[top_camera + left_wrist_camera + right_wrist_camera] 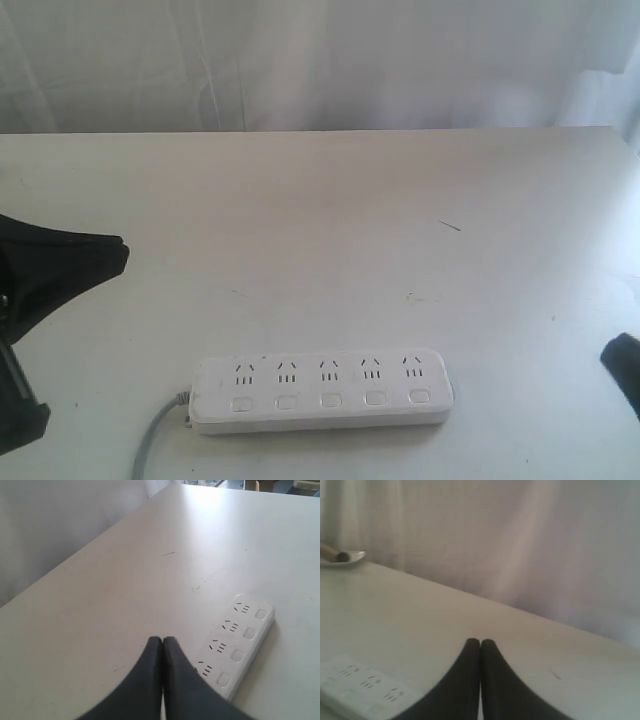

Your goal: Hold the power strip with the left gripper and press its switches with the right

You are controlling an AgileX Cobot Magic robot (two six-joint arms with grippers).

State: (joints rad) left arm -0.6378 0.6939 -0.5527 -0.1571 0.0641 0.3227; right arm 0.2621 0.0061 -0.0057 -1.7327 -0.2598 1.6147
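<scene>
White table (pixel 330 190), pale curtain (pixel 300 60) behind

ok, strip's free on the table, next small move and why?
Probably open the left tool and bring it to the power strip, at its left end in the exterior view. That tool is shut and clear of the strip, so nothing steadies it; the right tool, also shut, should wait to press.

The strip (pixel 322 390) is smooth white plastic, the table (pixel 330 230) matt off-white, the curtain (pixel 300 60) cloth, the left gripper (pixel 163 640) matt black.
</scene>
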